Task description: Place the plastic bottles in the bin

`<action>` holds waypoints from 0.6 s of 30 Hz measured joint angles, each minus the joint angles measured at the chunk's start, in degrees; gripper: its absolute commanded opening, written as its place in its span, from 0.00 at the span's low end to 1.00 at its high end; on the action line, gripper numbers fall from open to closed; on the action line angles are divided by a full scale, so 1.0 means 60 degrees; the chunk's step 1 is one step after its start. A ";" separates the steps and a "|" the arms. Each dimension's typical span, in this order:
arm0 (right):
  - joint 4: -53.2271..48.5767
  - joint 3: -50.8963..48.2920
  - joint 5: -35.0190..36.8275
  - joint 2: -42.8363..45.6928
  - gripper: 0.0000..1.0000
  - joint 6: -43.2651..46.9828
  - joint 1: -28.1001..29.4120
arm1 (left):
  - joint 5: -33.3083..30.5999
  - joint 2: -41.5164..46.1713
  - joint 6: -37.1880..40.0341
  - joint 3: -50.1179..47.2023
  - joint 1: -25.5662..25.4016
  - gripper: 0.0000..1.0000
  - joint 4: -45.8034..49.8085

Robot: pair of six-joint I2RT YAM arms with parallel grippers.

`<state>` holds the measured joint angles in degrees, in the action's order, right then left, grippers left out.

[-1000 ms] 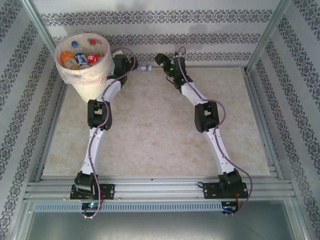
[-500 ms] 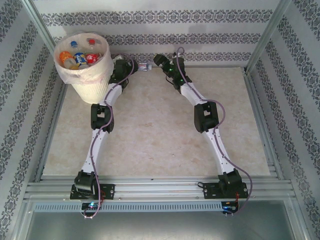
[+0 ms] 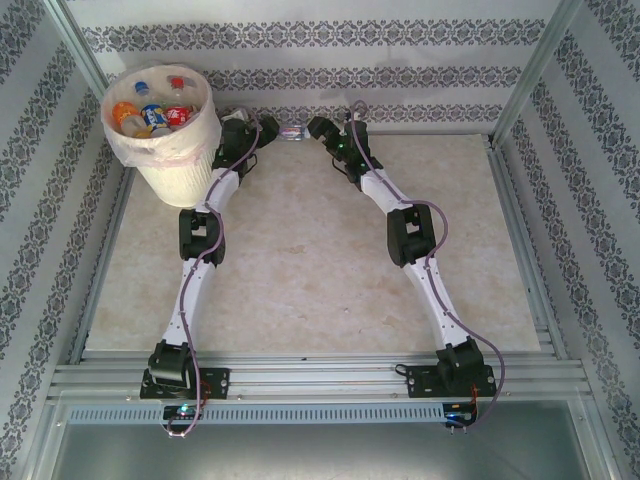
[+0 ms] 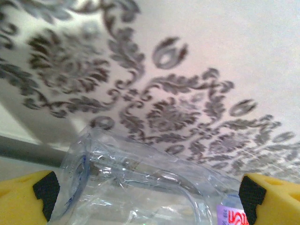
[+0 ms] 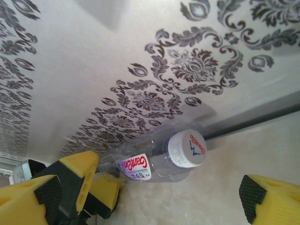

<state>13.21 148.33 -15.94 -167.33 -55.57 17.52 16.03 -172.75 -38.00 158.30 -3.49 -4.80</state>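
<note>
At the base end of the bottle (image 5: 140, 164) lying on the tabletop (image 3: 300, 260) just right of the bin (image 3: 170, 180), the open left claw (image 4: 145, 194) is not lined up to clamp its crushed body squarely, beside the equally open right claw (image 5: 150, 197).

The pale marbled table (image 3: 300, 270) carries one clear bottle (image 3: 291, 131) lying on its side at the far edge, between the left gripper (image 3: 268, 126) and the right gripper (image 3: 312, 125). The bin (image 3: 178, 178) stands just left of the left gripper.
</note>
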 measured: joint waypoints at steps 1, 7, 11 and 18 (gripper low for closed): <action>-0.0055 0.0000 -0.0004 -0.0004 0.98 0.0000 -0.0007 | 0.0197 0.0000 -0.0007 0.0000 -0.0011 1.00 -0.0004; -0.0135 -0.0131 -0.0040 0.0022 0.98 -0.0036 -0.0087 | 0.1246 0.0066 -0.0004 -0.0157 -0.0087 1.00 -0.0073; -0.0062 -0.0495 -0.0087 0.0073 0.98 -0.0135 -0.0208 | 0.1912 0.0335 -0.0004 -0.0623 -0.0186 1.00 -0.0171; -0.0120 -0.0900 -0.0157 0.0364 0.98 -0.0474 -0.0528 | 0.2900 0.0994 -0.0004 -0.1530 -0.0772 0.99 -0.0189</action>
<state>12.49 142.93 -16.88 -165.14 -58.41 14.35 33.43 -166.78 -38.02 149.12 -8.12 -5.93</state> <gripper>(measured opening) 0.978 0.994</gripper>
